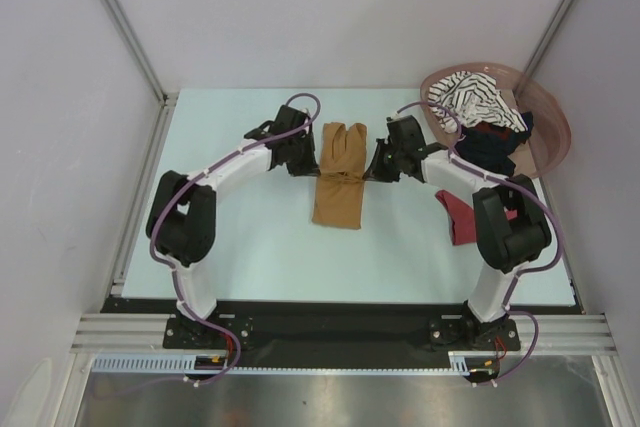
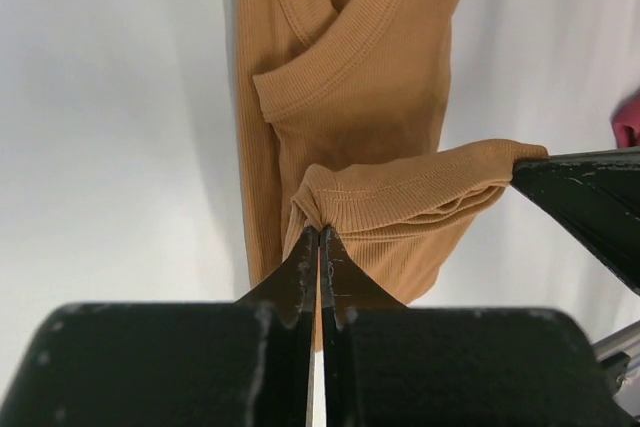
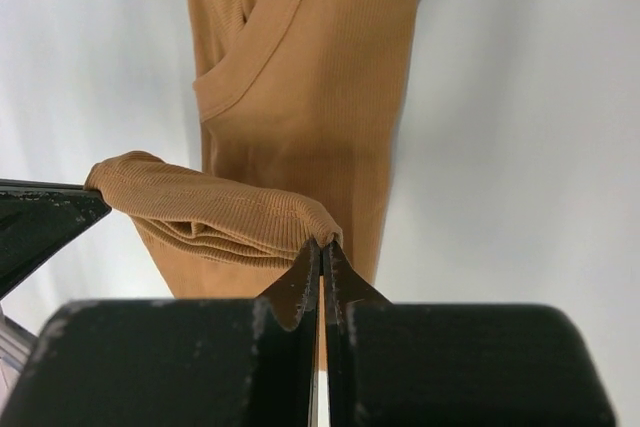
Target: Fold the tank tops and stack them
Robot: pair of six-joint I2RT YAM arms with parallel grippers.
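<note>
— Your left gripper [image 2: 320, 237] sits closest to the lens, clenched on a bunched fold of the mustard-brown tank top [image 2: 350, 67].

— Where's the garment lying?

— Mid-table [image 1: 250, 237], lengthwise, nearer the far edge than the near one. Neckline end flat on the surface. The doubled fold is raised and stretched across to your right gripper [image 3: 322, 245], which is clamped tight on its other end.

— And to the right of that?

— Dark red tank top [image 1: 458, 215], crumpled toward the right edge, partly under your right arm. At the far right corner, the basket [image 1: 550, 117] holds the striped tank top [image 1: 478, 99] and the black tank top [image 1: 490, 142], both heaped.

— How far along am I?

— Early, by my reading. You're mid-fold on the first piece. No finished pile in view. Three garments left to fold, then the stacking.
</note>
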